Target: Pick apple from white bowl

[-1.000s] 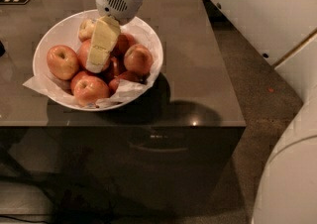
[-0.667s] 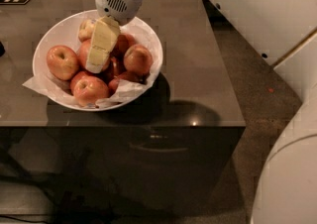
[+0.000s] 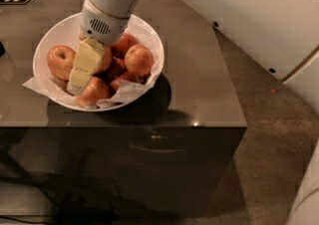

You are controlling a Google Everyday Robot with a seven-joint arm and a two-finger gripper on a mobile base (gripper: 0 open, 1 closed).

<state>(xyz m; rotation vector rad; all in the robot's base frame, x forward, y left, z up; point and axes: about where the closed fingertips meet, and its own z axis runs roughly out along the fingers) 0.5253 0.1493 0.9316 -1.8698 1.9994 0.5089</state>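
The tool [image 3: 76,85] has come down and moved left. Now it sits at the apples' level, just left of the bowl's middle.

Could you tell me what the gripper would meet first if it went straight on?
Probably the round orange-red apple at the pile's front, by the pale gripper's tip above the glossy white bowl; depth is unclear, so perhaps the crumpled white paper lining.

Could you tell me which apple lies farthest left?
The large apple against the white bowl's left rim; it alone lies left of the gripper, which is over the pile.
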